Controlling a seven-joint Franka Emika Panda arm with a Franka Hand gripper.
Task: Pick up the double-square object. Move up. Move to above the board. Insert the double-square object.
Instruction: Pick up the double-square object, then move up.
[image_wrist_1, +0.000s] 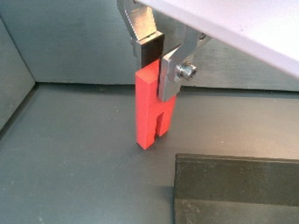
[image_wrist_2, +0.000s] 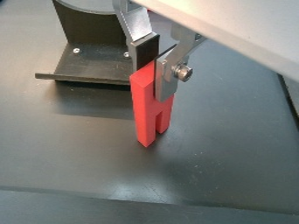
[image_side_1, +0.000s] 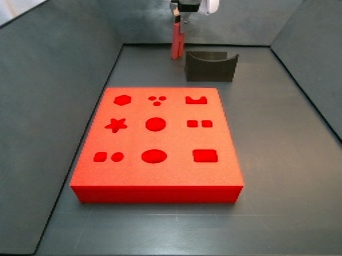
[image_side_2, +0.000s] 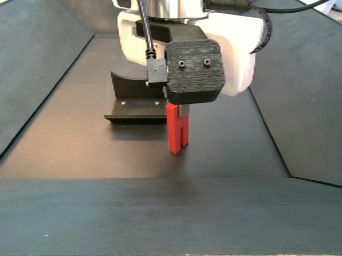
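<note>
Red and upright, the double-square object (image_wrist_2: 149, 107) hangs clamped by its top in the gripper (image_wrist_2: 159, 54), just beside the fixture (image_side_1: 210, 65), beyond the board's (image_side_1: 156, 140) far edge.

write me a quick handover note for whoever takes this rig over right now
Gripper: shut on the double-square object, gripping its top end; the peg hangs upright at the back of the workspace, beside the fixture.
Whether its lower end is touching the floor or just clear cannot be told.
Board: flat on the floor toward the front in a side view, holes all empty, well apart from the peg.
Done: the grasp.
Left: move up, carry to above the board, insert the peg in its double-square hole.
</note>
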